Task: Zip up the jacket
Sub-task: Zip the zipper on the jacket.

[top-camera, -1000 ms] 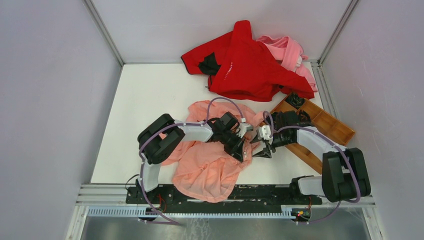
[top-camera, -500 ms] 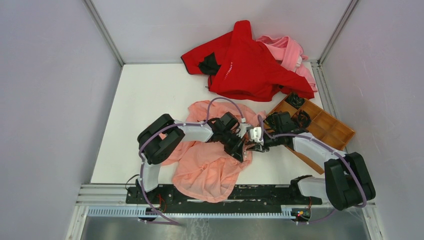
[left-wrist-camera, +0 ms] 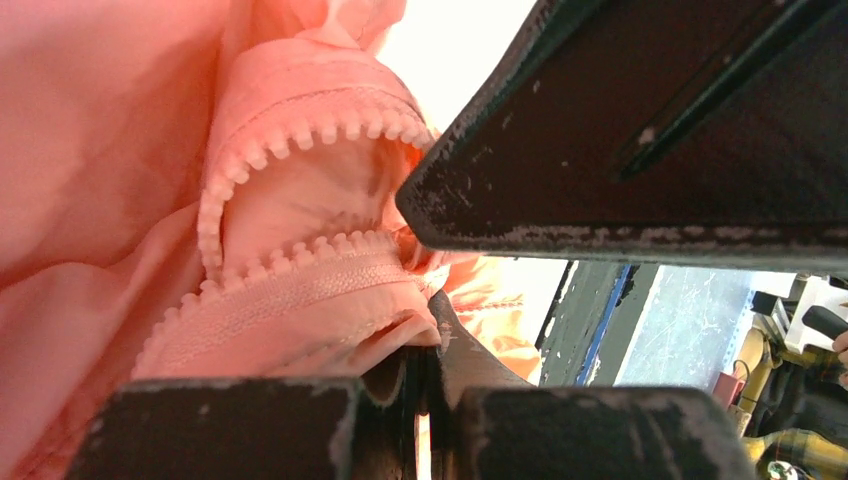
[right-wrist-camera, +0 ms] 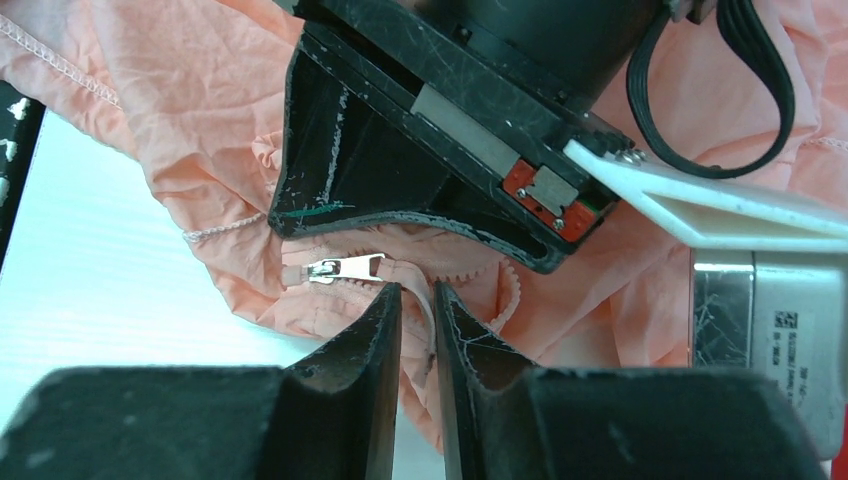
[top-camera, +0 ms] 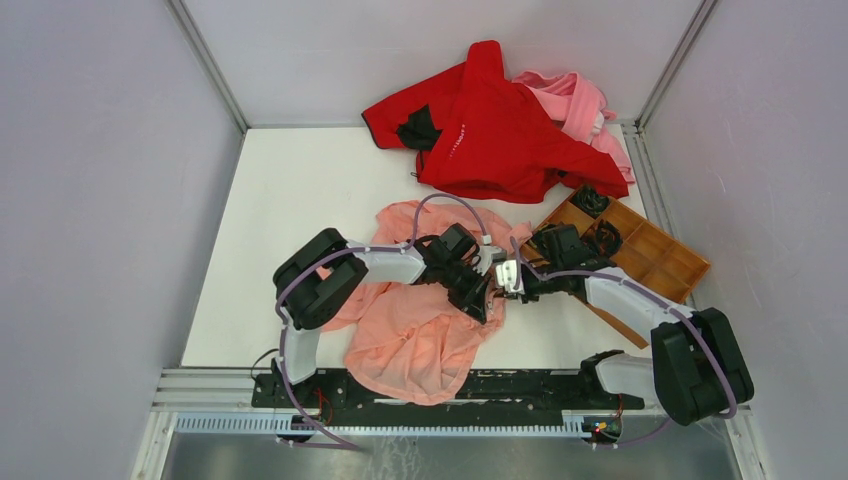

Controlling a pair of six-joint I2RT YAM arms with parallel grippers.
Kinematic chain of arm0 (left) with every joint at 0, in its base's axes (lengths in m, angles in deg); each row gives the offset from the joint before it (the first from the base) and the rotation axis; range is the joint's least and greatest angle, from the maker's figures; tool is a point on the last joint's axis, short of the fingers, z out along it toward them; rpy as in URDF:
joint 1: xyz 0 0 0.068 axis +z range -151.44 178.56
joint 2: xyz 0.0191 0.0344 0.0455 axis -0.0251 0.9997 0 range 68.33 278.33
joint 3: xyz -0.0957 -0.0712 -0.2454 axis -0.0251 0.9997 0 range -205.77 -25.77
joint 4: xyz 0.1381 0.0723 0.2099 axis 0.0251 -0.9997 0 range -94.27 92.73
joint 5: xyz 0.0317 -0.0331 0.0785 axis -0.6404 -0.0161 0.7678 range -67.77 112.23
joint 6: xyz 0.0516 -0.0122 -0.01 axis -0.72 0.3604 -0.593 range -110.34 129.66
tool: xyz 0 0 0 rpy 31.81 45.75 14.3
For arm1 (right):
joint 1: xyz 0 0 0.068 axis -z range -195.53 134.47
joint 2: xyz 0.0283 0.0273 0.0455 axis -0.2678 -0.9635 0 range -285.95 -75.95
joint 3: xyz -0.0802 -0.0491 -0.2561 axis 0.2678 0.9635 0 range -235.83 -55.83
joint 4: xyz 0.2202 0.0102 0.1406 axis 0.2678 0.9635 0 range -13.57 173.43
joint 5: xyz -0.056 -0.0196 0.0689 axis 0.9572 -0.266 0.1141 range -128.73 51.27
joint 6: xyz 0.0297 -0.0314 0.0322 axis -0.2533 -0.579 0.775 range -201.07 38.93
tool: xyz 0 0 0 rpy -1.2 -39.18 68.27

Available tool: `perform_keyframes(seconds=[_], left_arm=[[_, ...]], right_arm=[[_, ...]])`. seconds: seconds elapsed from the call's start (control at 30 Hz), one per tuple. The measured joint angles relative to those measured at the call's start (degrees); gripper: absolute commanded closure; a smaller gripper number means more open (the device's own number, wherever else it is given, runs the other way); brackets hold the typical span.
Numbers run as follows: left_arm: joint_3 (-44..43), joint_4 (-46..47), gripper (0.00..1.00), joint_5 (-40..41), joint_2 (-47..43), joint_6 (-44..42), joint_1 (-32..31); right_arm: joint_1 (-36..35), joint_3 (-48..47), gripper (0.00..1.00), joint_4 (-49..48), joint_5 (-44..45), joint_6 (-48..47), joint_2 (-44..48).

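Observation:
The salmon-pink jacket lies crumpled on the white table between the two arms. My left gripper is at the jacket's right edge. In the left wrist view its jaws are shut on a fold of fabric just below the open zipper teeth. My right gripper meets it from the right. In the right wrist view its jaws are closing on the fabric tab of the metal zipper pull. The left gripper's black body hangs just above.
A bright red garment and a paler pink one lie piled at the back. A wooden divided tray with black items sits at the right, under the right arm. Walls enclose the table.
My right gripper has moved a little left toward the left gripper and is closing on the fabric tab of the zipper pull. The left gripper has held still on the jacket.

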Motion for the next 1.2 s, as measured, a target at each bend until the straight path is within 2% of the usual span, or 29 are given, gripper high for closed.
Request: perform_keyframes(seconds=[0.1, 0.17, 0.27, 0.4, 0.57, 0.83, 0.93, 1.0, 1.03, 1.2], left_arm=[[0.0, -0.1, 0.98, 0.1, 0.0, 0.0, 0.0], [0.0, -0.1, 0.92, 0.2, 0.0, 0.0, 0.0], [0.1, -0.1, 0.79, 1.0, -0.1, 0.0, 0.0], [2.1, 1.2, 0.56, 3.0, -2.3, 0.4, 0.0], [9.9, 6.5, 0.44, 7.9, -11.3, 3.5, 0.4], [23.5, 18.3, 0.39, 18.7, -29.3, 11.5, 0.4], [29.0, 23.3, 0.37, 22.5, -36.3, 14.7, 0.5], [33.0, 27.3, 0.37, 24.9, -40.8, 17.5, 0.5], [34.8, 29.2, 0.38, 25.8, -42.4, 18.8, 0.4], [40.8, 38.1, 0.39, 28.3, -45.4, 25.7, 0.4]], right_arm=[[-0.7, 0.0, 0.94, 0.3, 0.2, -1.0, 0.0], [-0.9, 0.0, 1.0, 1.2, 0.1, -2.0, 0.0], [-1.0, 0.0, 1.0, 2.7, 0.3, -3.1, 0.1], [-1.0, 0.0, 1.0, 3.3, 1.4, -2.3, 2.6], [-1.0, -2.5, 1.0, 5.7, 2.3, 1.4, 4.7], [-1.0, -3.6, 1.0, 5.6, 2.2, 7.3, 4.9], [-1.0, -2.2, 0.9, 3.5, 1.9, 9.1, 6.2], [-1.0, -0.9, 0.91, 2.2, 1.5, 10.3, 7.6], [-1.0, -0.3, 0.99, 1.6, 1.3, 10.7, 8.2], [-1.0, 0.3, 1.0, -0.5, 0.5, 13.7, 9.0]])
